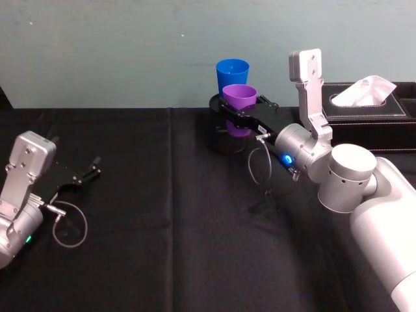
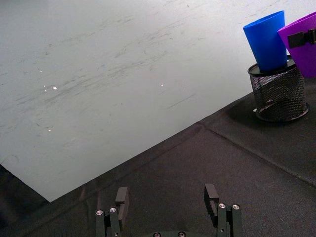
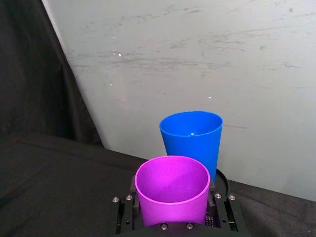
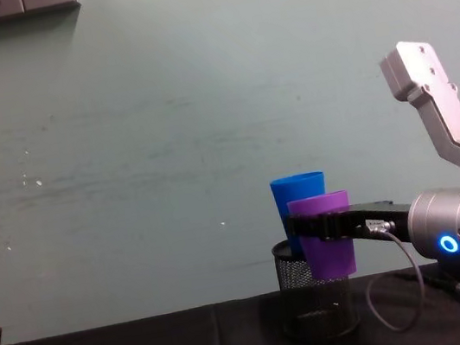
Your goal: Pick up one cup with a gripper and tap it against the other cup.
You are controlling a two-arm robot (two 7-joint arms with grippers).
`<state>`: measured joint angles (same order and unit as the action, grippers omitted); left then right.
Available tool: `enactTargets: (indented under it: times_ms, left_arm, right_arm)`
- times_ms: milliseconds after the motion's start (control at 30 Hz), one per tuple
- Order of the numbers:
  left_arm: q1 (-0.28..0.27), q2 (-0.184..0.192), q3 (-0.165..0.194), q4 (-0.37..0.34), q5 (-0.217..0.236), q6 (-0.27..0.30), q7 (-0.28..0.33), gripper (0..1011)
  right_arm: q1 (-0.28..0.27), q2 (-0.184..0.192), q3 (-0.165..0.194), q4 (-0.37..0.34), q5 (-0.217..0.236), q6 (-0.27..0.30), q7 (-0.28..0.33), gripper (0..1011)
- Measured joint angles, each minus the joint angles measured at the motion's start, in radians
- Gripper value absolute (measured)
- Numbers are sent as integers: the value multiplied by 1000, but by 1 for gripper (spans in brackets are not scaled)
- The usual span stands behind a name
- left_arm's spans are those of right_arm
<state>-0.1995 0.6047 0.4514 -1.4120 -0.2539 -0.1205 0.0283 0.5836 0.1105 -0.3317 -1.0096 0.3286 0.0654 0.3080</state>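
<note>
My right gripper [image 1: 237, 118] is shut on the purple cup [image 1: 240, 97] and holds it upright in the air, its black fingers clamped on the cup's sides. The blue cup [image 1: 233, 70] stands just behind it, on top of a black wire-mesh holder [image 1: 221, 140]. In the right wrist view the purple cup [image 3: 173, 190] sits between the fingers, close in front of the blue cup [image 3: 192, 136]. From the chest the purple cup [image 4: 326, 253] overlaps the blue cup [image 4: 297, 190]; I cannot tell whether they touch. My left gripper [image 1: 91, 170] rests open at the table's left.
A black tissue box [image 1: 367, 107] with a white tissue stands at the back right, behind my right arm. The black cloth covers the table [image 1: 162, 227]. A pale wall runs close behind the mesh holder [image 2: 279, 94].
</note>
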Motion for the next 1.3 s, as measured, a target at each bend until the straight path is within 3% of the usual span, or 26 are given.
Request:
enactTargets:
  times_ms: [1300]
  left_arm:
    - [0,0,0,0,0,0,0,1000]
  right_arm:
    - [0,0,0,0,0,0,0,733]
